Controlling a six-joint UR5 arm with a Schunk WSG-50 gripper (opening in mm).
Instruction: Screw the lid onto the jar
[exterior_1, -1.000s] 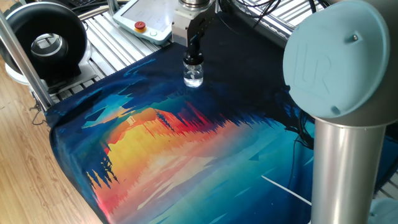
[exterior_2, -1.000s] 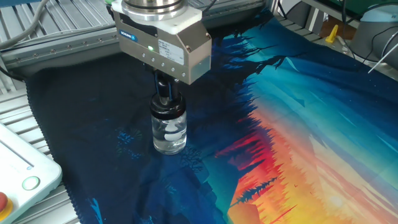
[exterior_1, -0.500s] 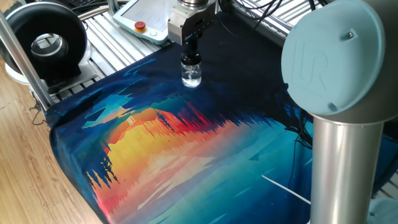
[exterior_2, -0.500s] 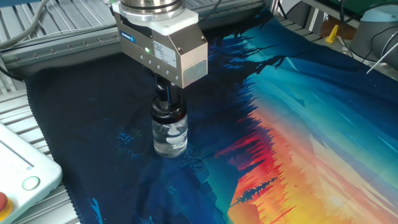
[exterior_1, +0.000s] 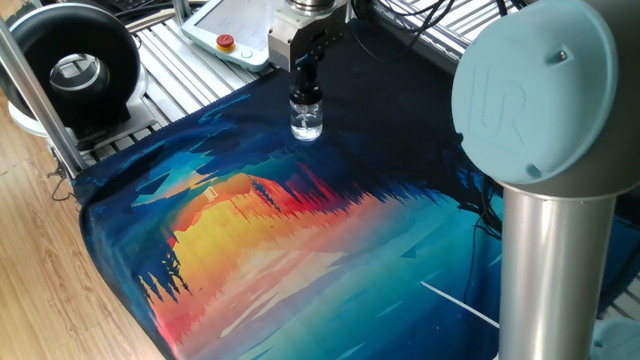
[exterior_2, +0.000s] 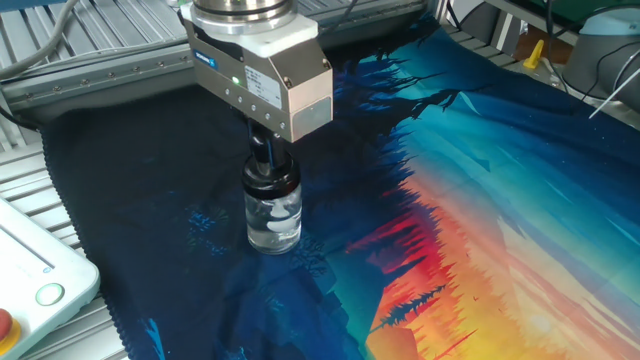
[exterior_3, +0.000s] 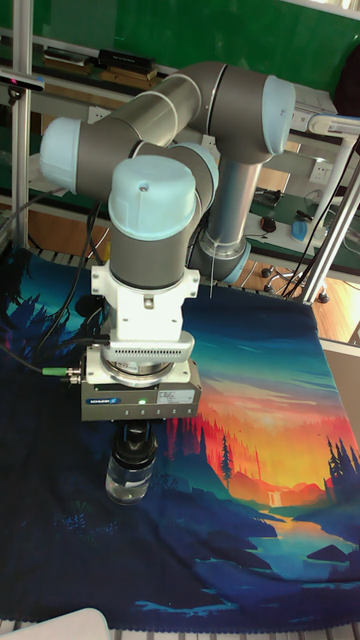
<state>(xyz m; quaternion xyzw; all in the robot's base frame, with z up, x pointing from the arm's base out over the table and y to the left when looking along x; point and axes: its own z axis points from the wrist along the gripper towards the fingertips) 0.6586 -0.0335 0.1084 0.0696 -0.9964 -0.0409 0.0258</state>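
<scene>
A bright picture cloth (exterior_2: 480, 200) covers the tabletop (exterior_2: 90, 60). The little glass jar (exterior_2: 272, 218) stands on its dark corner.

You see the arm (exterior_3: 190, 130) bent over itself, with grey tubes and pale blue joint caps, and its last section points straight down. At the end of it the white wrist flange carries a silver box-shaped body with a small green light on its side. Under this body the gripper (exterior_2: 264, 157) hangs vertical, with its two black fingers (exterior_3: 134, 440) close together and pressed on the lid (exterior_2: 270, 181). In one fixed view the gripper (exterior_1: 307, 78) is at the far side, and a big joint fills the near right.
</scene>
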